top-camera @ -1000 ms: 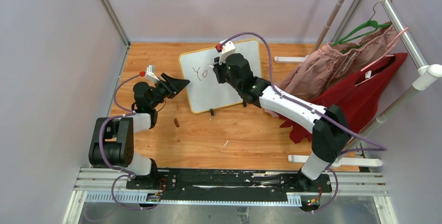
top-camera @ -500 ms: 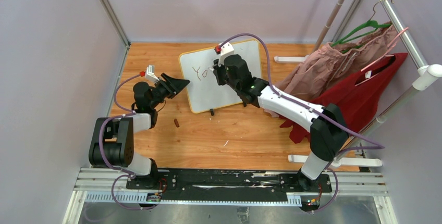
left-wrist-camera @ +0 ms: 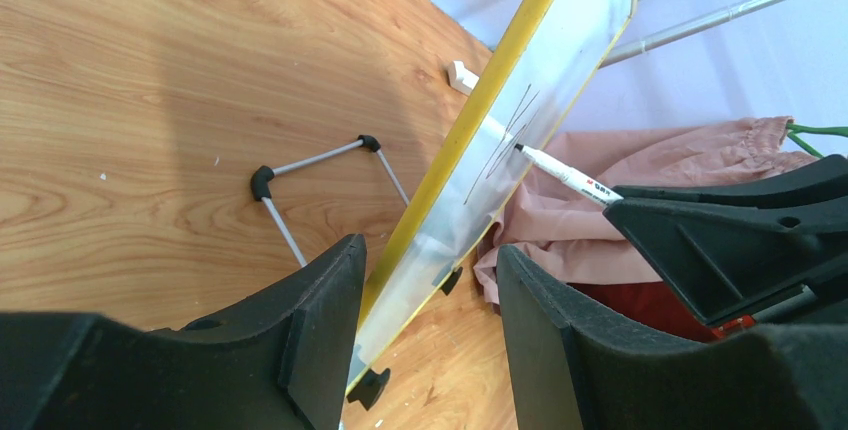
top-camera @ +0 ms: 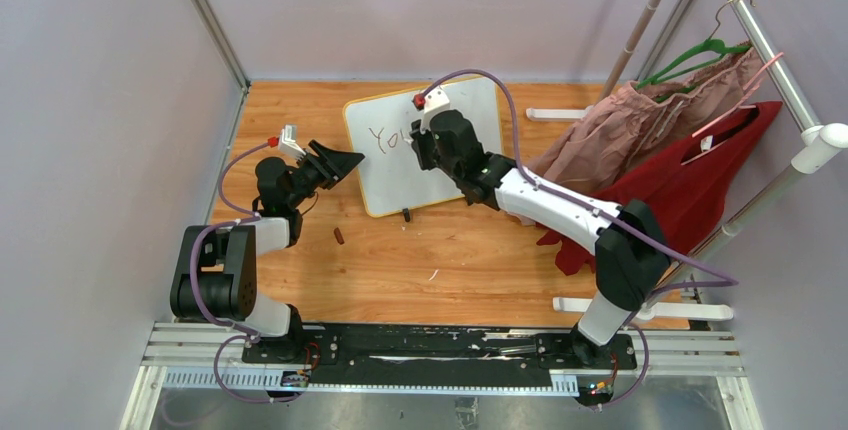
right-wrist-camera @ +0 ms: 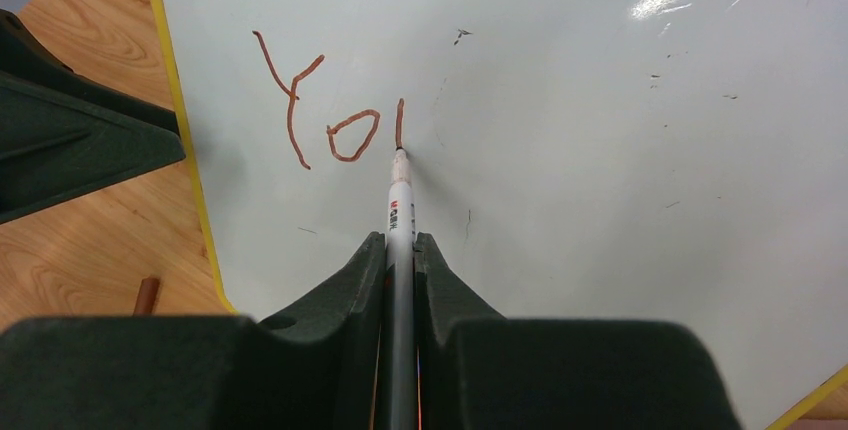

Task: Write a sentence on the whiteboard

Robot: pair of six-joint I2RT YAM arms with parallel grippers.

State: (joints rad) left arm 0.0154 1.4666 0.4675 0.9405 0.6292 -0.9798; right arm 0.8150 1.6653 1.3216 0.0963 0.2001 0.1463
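The whiteboard [top-camera: 400, 178] with its yellow frame stands tilted at the back of the table; it also shows in the left wrist view [left-wrist-camera: 478, 140] and the right wrist view [right-wrist-camera: 600, 150]. The sentence [right-wrist-camera: 330, 120] reads "Yo" plus one upright stroke, in reddish-brown marker. My right gripper [right-wrist-camera: 400, 242] is shut on a white marker [right-wrist-camera: 400, 205] whose tip touches the board at the foot of that stroke. My left gripper [left-wrist-camera: 430, 300] is open, its jaws either side of the board's left lower corner. In the top view it [top-camera: 345, 162] sits at the board's left edge.
A small brown marker cap [top-camera: 340, 236] lies on the wood in front of the board. A clothes rack with pink [top-camera: 640, 125] and red [top-camera: 690, 185] garments stands right, its white feet [top-camera: 640, 307] on the table. The board's wire stand [left-wrist-camera: 300, 165] is behind it.
My right gripper has moved slightly down and the marker has added a stroke after "Yo". The left arm has not moved.
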